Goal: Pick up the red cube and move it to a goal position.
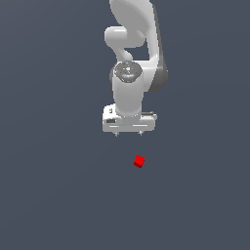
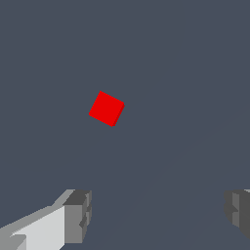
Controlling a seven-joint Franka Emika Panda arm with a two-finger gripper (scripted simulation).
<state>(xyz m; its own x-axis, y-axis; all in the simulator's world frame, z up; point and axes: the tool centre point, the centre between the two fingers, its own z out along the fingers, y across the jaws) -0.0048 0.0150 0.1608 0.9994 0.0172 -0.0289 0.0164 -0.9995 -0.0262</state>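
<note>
The red cube [image 1: 139, 161] is a tiny bright red block lying on the flat grey floor, turned at an angle. It lies below my white gripper [image 1: 129, 133] in the exterior view, a little toward that view's right. The gripper points down with its two short fingers spread wide and nothing between them. In the wrist view the red cube [image 2: 106, 108] lies well ahead of the gripper [image 2: 158, 217], apart from both grey fingertips [image 2: 78, 216]. Nothing touches the cube.
The plain dark grey floor [image 1: 53, 195] fills both views. The white arm [image 1: 132, 44] rises behind the gripper in the exterior view. No other objects or goal marker show.
</note>
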